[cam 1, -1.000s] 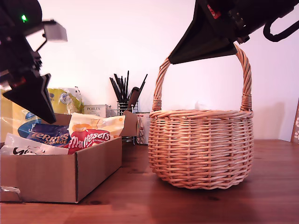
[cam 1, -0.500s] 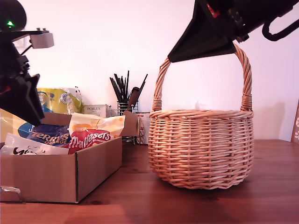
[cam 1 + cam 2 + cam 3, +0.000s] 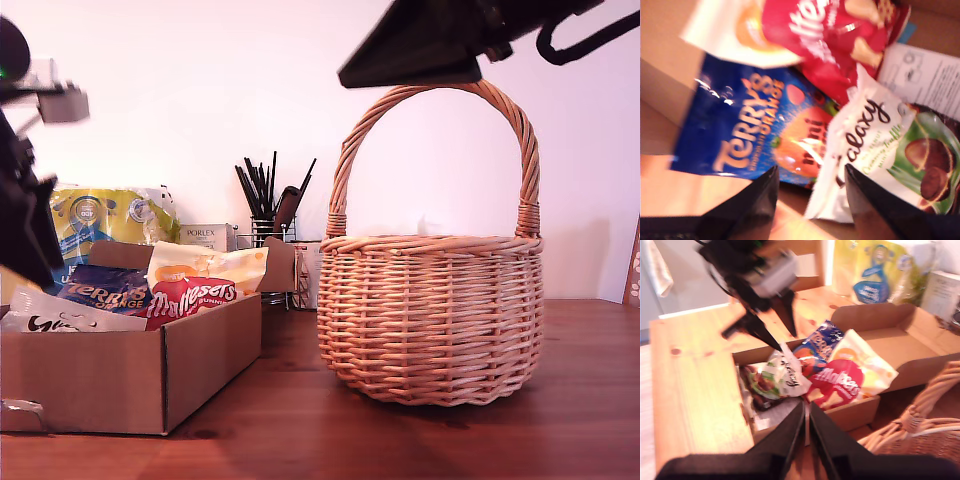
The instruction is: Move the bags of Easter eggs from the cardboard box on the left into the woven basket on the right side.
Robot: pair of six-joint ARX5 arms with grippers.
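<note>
Since a moment ago: first hand (image 3: 810, 192) drawn off toward the exterior view's left edge, second hand (image 3: 806, 427) lifted clear above the woven basket (image 3: 432, 318) handle. First hand released, jaws spread, empty, hovering over the Terry's bag (image 3: 750, 130) and Galaxy bag (image 3: 875, 145). Second hand clenched, grasping nothing. All bags, Maltesers bag (image 3: 192, 297) and cream-yellow bag (image 3: 205, 264) included, lying in the cardboard box (image 3: 130, 375) on the counter (image 3: 300, 430), beside the basket.
</note>
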